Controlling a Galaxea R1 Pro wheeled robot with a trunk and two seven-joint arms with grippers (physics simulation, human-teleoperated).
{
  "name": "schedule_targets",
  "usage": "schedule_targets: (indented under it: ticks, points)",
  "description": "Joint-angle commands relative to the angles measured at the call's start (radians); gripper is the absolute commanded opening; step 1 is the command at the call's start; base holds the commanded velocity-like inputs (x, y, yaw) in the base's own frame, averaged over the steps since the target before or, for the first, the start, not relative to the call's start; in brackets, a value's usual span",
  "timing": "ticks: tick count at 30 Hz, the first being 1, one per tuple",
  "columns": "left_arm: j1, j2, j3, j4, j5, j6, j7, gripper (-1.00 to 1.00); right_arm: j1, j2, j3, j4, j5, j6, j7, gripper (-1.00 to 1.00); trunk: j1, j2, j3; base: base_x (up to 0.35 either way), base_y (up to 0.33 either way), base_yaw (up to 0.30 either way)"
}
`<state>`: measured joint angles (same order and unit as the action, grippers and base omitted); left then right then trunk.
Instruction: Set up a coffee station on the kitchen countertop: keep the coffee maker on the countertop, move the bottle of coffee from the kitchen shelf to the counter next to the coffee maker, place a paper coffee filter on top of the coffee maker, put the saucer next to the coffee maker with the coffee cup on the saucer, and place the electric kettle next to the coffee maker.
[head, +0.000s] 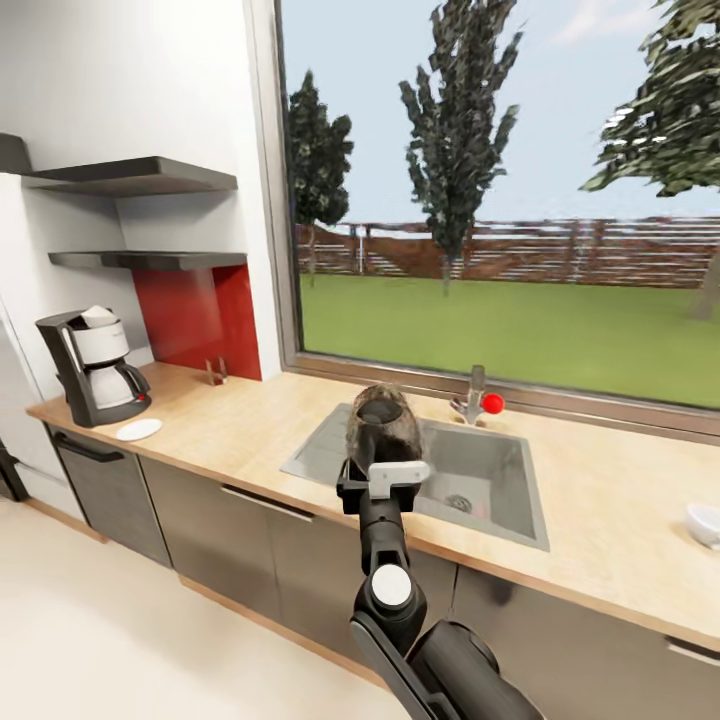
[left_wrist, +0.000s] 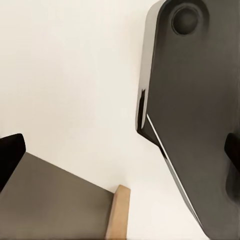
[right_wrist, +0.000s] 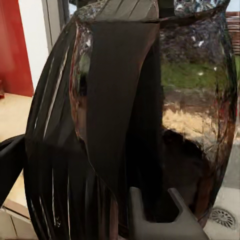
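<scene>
Setting: kitchen with a large window onto lawn and trees; the kitchen countertop (head: 250, 420), a light wood-look slab, runs from the left of the frame to the lower right above dark grey cabinet fronts. A steel sink (head: 480, 480) is set into it at centre, with a red-knobbed tap (head: 480, 400) behind.

Item 1: coffee maker (head: 95, 365), black with a white tank, at the left end of the counter. A saucer (head: 138, 430) lies just beside its base, on the near side. No cup on it.

Item 2: kitchen shelf (head: 150, 259), the thinner dark board, upper left, above a red wall panel. Nothing can be made out on it from here.

Item 3: electric kettle (head: 384, 425), rounded and dark, at frame centre over the sink's near left part. In the right wrist view its body (right_wrist: 150, 115) looms directly ahead of the claw.

Item 4: right gripper (head: 385, 478), directly below the kettle in the frame, clamped on it at its lower near side.

Item 5: left gripper; the left wrist view gives pale floor, a cabinet edge and a dark robot panel. Cannot tell whether its claw is apart or together.

Item 6: a white bowl-like object (head: 703, 522) at the right edge of the counter; identity unclear.

Handling note: the step in hand appears to be carrying the kettle leftward to the coffee maker. Keep it upright, clear the sink rim, and set it down without landing on the saucer.
</scene>
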<state>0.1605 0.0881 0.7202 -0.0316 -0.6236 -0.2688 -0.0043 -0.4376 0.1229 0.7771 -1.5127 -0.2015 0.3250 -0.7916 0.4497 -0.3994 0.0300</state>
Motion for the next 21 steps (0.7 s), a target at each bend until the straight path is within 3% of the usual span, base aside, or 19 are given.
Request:
schedule_targets:
  ticks: [1, 6, 11, 13, 18, 21]
  points:
    - [0.001, 0.000, 0.008, -0.001, -0.010, -0.003, -0.001, 1.00, -0.001, 0.000, 0.003, -0.001, 0.001, 0.006, -0.007, -1.00, 0.000, -0.001, -0.001, 0.000, 0.000, 0.242]
    - [0.001, 0.000, 0.008, -0.001, -0.010, -0.003, 0.000, 1.00, -0.001, -0.006, 0.001, -0.002, 0.001, 0.006, 0.024, -1.00, 0.000, -0.001, -0.006, 0.000, 0.000, 0.211]
    - [0.001, -0.002, 0.008, -0.001, -0.011, -0.003, -0.001, 1.00, -0.001, -0.010, -0.014, -0.003, 0.003, 0.007, 0.226, -1.00, 0.000, -0.001, -0.012, 0.000, 0.000, 0.183]
    - [0.001, -0.001, 0.008, -0.001, -0.011, -0.003, -0.002, 1.00, -0.001, -0.010, -0.045, -0.004, 0.003, 0.008, 0.304, -1.00, 0.000, -0.001, -0.015, 0.000, 0.000, 0.179]
    - [0.002, 0.002, 0.008, -0.001, -0.011, -0.003, -0.002, 1.00, -0.003, -0.008, -0.092, -0.006, 0.003, 0.008, 0.392, -1.00, 0.000, -0.001, -0.021, 0.000, 0.000, 0.176]
    - [0.002, 0.001, 0.008, -0.001, -0.011, -0.003, -0.002, 1.00, -0.043, 0.000, -0.120, -0.013, 0.004, 0.012, 0.515, -1.00, 0.000, -0.001, -0.025, 0.000, 0.000, 0.171]
